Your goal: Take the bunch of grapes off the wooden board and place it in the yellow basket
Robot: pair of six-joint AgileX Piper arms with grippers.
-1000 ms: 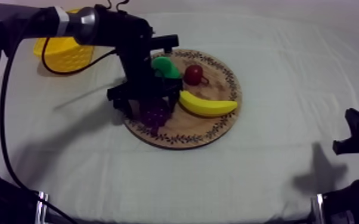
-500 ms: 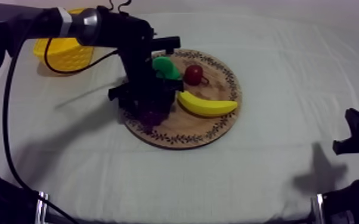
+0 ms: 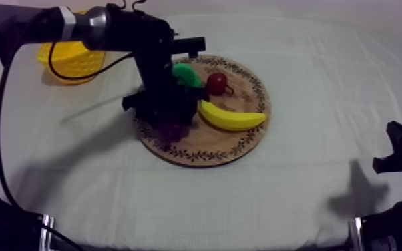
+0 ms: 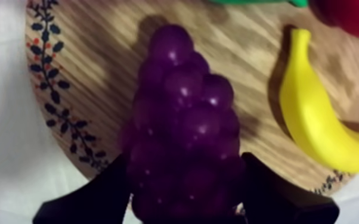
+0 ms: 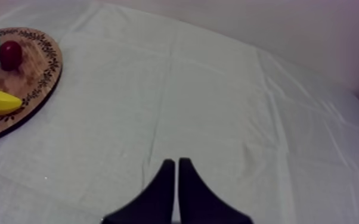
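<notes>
Purple bunch of grapes (image 4: 182,101) lies on the round wooden board with patterned rim (image 4: 98,53), grasped between the two black fingers of the left hand (image 4: 185,156), which press on both flanks. Risks:
- The knobbly bunch may slip on lifting, or knock the yellow toy banana (image 4: 313,119) just beside the hand.
- The yellow basket (image 3: 70,60) sits well apart from the hand, so a weak hold could drop the bunch on the desk.

Right hand (image 5: 177,162) clenched on nothing.

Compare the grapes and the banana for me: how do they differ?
The bunch of grapes is purple and knobbly; the banana is yellow, smooth and curved. The grapes sit between the black fingers of the left tool; the banana lies free beside them. Both rest on the wooden board.
</notes>
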